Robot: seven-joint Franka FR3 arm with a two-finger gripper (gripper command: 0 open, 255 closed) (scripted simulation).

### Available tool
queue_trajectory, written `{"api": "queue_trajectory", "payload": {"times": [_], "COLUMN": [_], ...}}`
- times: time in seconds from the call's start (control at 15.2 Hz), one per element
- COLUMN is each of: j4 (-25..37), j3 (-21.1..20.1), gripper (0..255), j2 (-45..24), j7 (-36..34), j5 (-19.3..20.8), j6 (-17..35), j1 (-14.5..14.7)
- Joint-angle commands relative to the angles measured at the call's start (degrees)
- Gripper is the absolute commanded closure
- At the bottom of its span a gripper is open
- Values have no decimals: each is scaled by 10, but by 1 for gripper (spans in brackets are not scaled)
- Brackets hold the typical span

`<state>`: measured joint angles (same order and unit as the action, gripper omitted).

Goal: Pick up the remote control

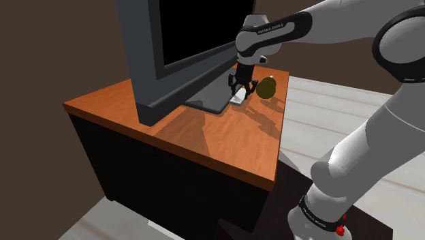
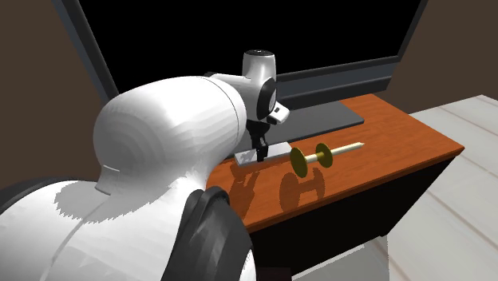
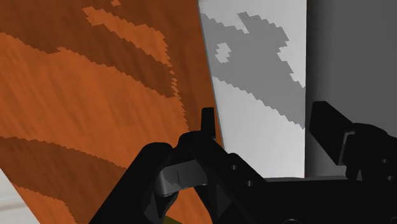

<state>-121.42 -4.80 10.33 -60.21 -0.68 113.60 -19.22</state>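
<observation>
Arm (image 1: 354, 153) stretched fwd, wrist bent down, tool (image 1: 239, 94) pointing approx. vertical, fingers (image 3: 327, 127) standing apart.

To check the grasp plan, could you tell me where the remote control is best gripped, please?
Across its narrow width, coming from straight above: the pale remote lies flat on the cabinet top, long and thin, close beside the TV base. The open gripper straddles it.
</observation>
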Motion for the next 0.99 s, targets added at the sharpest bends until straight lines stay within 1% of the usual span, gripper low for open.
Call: {"api": "queue_trajectory", "payload": {"times": [0.0, 0.79, 0.92], "j4": [12, 98, 100], "j3": [0, 1, 1], "gripper": [255, 255, 255], "j2": [2, 8, 8], "j7": [0, 1, 1], "j5": [0, 0, 0], "j6": [-14, -107, -108], "j1": [0, -1, -1]}}
